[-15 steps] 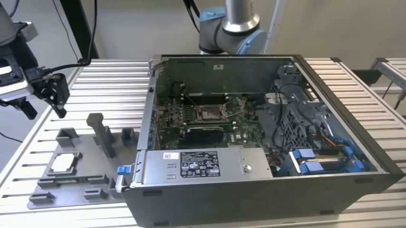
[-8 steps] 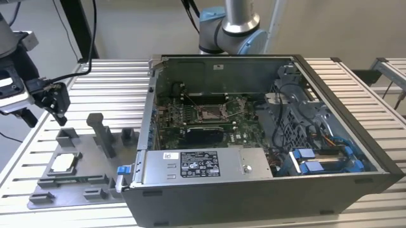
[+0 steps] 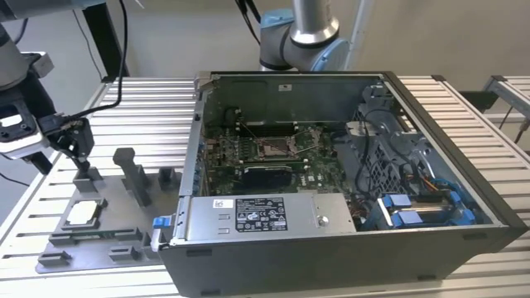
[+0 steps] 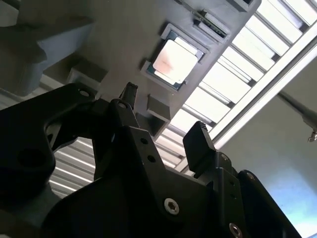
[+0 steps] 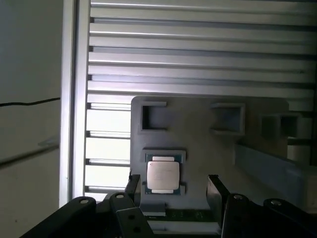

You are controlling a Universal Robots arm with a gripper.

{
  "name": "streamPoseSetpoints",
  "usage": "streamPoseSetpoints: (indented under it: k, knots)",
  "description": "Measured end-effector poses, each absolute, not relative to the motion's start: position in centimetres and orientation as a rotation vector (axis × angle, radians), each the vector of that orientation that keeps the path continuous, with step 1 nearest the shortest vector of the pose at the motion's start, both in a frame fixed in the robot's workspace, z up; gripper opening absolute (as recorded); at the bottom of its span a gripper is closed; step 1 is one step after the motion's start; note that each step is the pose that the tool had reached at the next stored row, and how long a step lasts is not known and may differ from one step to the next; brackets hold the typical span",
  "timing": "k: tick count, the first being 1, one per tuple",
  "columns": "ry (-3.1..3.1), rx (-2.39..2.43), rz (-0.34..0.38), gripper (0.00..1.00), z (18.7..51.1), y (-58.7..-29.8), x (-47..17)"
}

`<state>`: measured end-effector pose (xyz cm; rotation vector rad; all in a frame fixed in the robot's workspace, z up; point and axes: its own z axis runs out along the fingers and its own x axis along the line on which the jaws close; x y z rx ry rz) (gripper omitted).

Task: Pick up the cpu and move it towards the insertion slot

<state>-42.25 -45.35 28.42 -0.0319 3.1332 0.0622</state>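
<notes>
The cpu (image 3: 83, 213), a small square chip with a silvery top, lies flat in a recess of the grey fixture plate (image 3: 99, 256) on the exterior view's left. Both wrist views show it seated in its pocket: cpu (image 4: 174, 62), cpu (image 5: 163, 177). My gripper (image 3: 62, 162) hangs above the plate, a little beyond the chip, open, with nothing between its black fingers (image 5: 214, 186). In the second wrist view the gripper (image 4: 163, 116) is well clear of the chip. The insertion slot (image 3: 273, 147), a shiny metal-framed socket, sits on the motherboard inside the open computer case (image 3: 331, 248).
Grey plastic blocks and an upright post (image 3: 128, 164) stand on the fixture plate between my gripper and the case wall. The case holds a power supply (image 3: 265, 214) and blue-tagged cables (image 3: 414, 208). A ribbed metal table (image 3: 141, 102) carries everything; a second arm's base (image 3: 302, 37) stands behind the case.
</notes>
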Motion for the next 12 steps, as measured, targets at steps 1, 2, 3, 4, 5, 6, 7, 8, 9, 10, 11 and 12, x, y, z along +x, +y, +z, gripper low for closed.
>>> streamPoseSetpoints:
  k: [1, 2, 3, 4, 5, 6, 7, 8, 9, 10, 11, 12]
  knots:
    - [3.134, -0.032, 0.062, 1.00, 28.2, -45.5, -42.2]
    - [3.134, -0.032, 0.062, 1.00, 28.1, -45.6, -42.3]
    - [3.135, -0.032, 0.062, 1.00, 27.9, -45.8, -42.3]
    - [3.135, -0.032, 0.062, 1.00, 27.7, -45.9, -42.3]
    - [3.135, -0.032, 0.062, 1.00, 27.5, -46.0, -42.2]
    - [3.135, -0.032, 0.062, 1.00, 27.3, -46.1, -42.2]
    - [3.136, -0.032, 0.062, 1.00, 27.2, -46.2, -42.3]
    - [3.136, -0.032, 0.062, 1.00, 27.0, -46.2, -42.3]
    - [3.136, -0.032, 0.062, 1.00, 26.8, -46.2, -42.3]
    - [3.136, -0.032, 0.062, 1.00, 26.6, -46.3, -42.3]
    - [3.136, -0.032, 0.062, 1.00, 26.4, -46.3, -42.3]
    - [3.136, -0.032, 0.062, 1.00, 26.3, -46.4, -42.3]
